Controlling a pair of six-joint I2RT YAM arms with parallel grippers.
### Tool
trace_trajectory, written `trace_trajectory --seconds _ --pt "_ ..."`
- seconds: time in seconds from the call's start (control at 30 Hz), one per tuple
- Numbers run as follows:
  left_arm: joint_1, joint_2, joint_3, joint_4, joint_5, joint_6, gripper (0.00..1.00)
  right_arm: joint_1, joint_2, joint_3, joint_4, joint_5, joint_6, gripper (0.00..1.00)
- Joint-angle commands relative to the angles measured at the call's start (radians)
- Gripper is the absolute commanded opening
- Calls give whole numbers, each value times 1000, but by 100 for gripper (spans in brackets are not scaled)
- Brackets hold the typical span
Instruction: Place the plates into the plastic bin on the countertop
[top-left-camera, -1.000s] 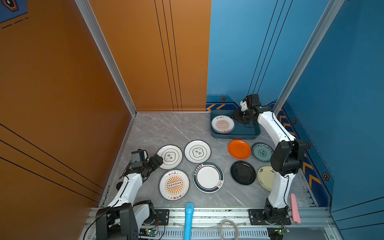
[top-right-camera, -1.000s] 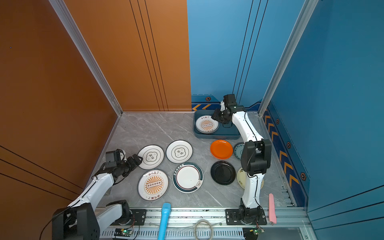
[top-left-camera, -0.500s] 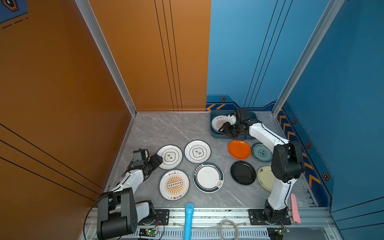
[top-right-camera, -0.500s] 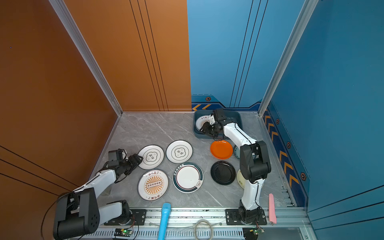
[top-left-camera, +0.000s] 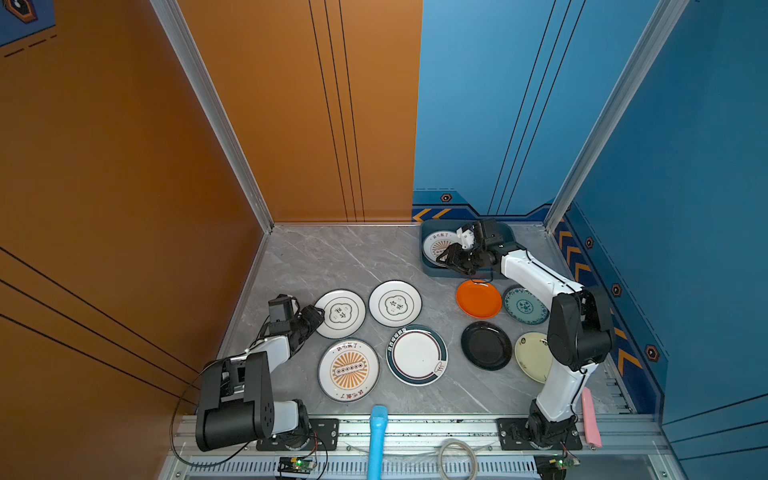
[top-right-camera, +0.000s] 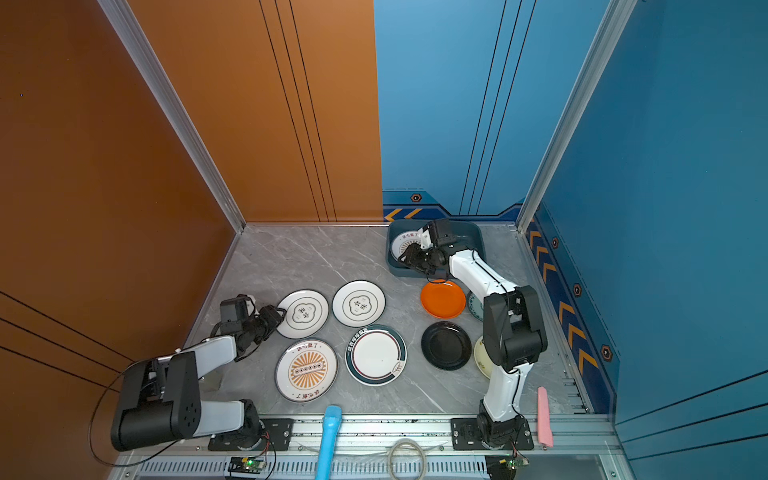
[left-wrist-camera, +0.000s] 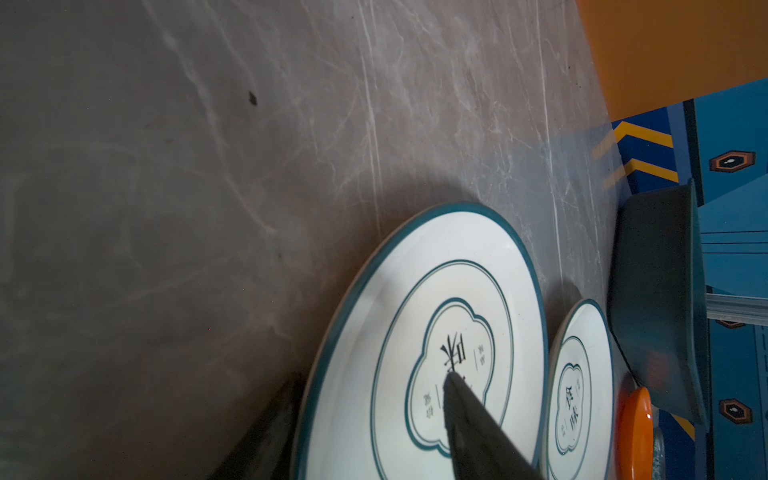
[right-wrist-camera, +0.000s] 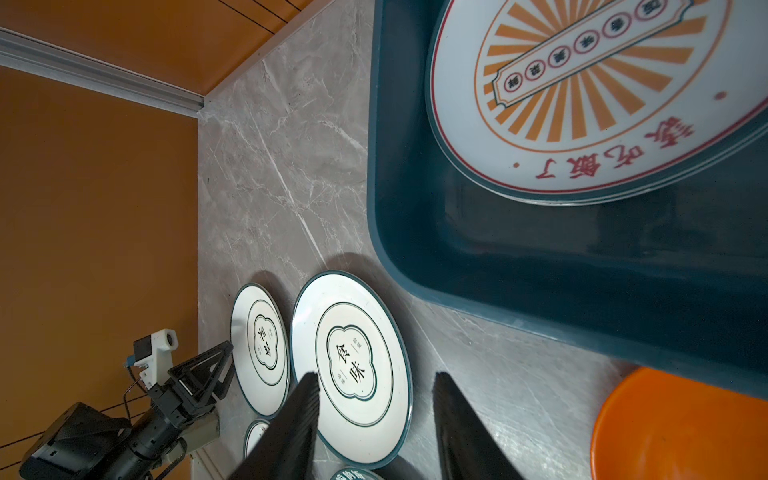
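One sunburst plate (top-left-camera: 434, 245) sits in the bin (top-left-camera: 434, 271), upper right in a top view; my right claw (right-wrist-camera: 376, 376) gapes empty nearby, my left claw (left-wrist-camera: 374, 378) half-open astride the rim of a cloud plate (left-wrist-camera: 415, 291).

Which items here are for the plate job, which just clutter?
Job: bin; sunburst plate in it; loose left cloud plate, right cloud plate, second sunburst plate, teal-rim plate, orange plate, black plate, cream plate, patterned plate.
Clutter: blue handle, pink strip, cable loop, at the front rail.

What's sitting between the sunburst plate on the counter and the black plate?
The white plate with the dark teal rim lies between that sunburst plate and the black plate, seen in both top views.
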Motion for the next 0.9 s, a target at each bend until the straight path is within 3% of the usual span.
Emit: trace_trajectory --seconds 0.0,0.23,0.47,0.73,0.87 --pt "0 19 -50 -26 28 -24 48 -3 -35 -13 25 -7 8 47" --pt "3 -3 -75 -13 37 -33 30 -3 -40 -36 47 -13 18 47" --pt "14 9 -73 5 58 -39 19 -3 -57 -58 49 -19 15 47" --pt "68 -44 -73 -20 94 -45 0 -3 -81 -77 54 -48 21 47" --pt "93 -107 -60 -78 101 -35 0 2 -89 -92 71 -66 34 47"
